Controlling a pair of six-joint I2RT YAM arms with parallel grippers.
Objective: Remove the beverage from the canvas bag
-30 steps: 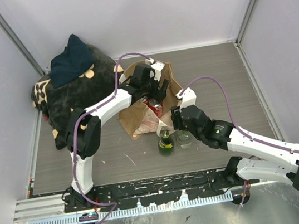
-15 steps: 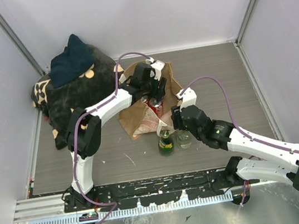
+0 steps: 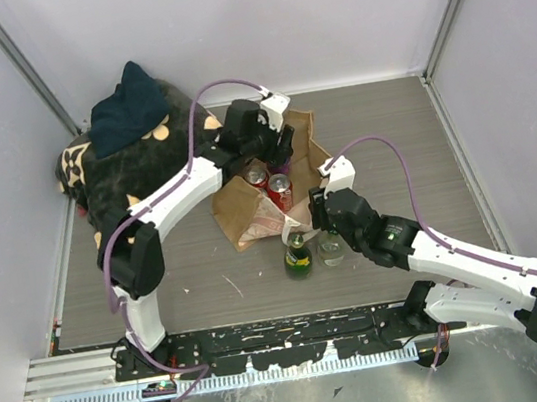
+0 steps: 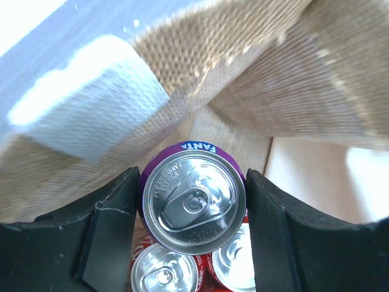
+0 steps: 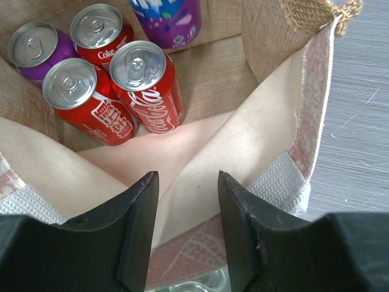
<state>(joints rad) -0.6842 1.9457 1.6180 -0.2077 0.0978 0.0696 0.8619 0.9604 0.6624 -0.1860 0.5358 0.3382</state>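
The tan canvas bag (image 3: 250, 209) stands open mid-table, its weave and cream strap (image 4: 91, 121) showing in the left wrist view. My left gripper (image 3: 272, 148) is shut on a purple Fanta can (image 4: 193, 204) and holds it inside the bag, over two red cans (image 4: 159, 278). The right wrist view looks into the bag (image 5: 267, 152): three red Coke cans (image 5: 149, 85), a purple can (image 5: 35, 48) and the held purple can (image 5: 169, 18). My right gripper (image 5: 185, 237) is open, its fingers astride the bag's near rim (image 3: 316, 216).
A green bottle (image 3: 297, 255) and a clear glass jar (image 3: 331, 248) stand just in front of the bag, below my right gripper. A black bag with tan pattern (image 3: 133, 171), topped by dark blue cloth (image 3: 128, 106), fills the back left. Grey walls enclose three sides.
My left gripper has risen inside the bag and moved back with the purple can, uncovering the red cans. The right arm has barely moved.
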